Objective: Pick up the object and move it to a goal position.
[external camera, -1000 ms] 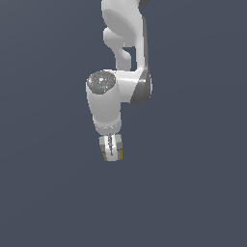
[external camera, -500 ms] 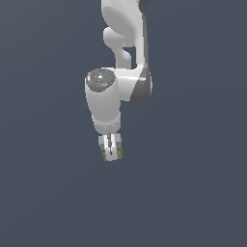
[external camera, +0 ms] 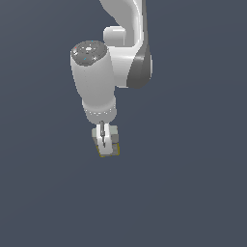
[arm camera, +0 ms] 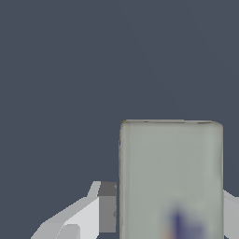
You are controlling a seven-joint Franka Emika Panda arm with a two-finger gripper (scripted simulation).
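The small pale box [external camera: 108,143], pinched between the jaws of the gripper [external camera: 105,143] below the white arm [external camera: 108,67], sits off-centre in the wrist view [arm camera: 170,179]; such a hold could, by judgement, let it pivot or slip during transport.

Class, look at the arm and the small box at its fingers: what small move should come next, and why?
Probably a short, steady carry onward, grip unchanged. The hand appears closed on the pale box, and in the wrist view the box sits between the fingers. No goal marker shows in either view, so which direction to carry it cannot be told.
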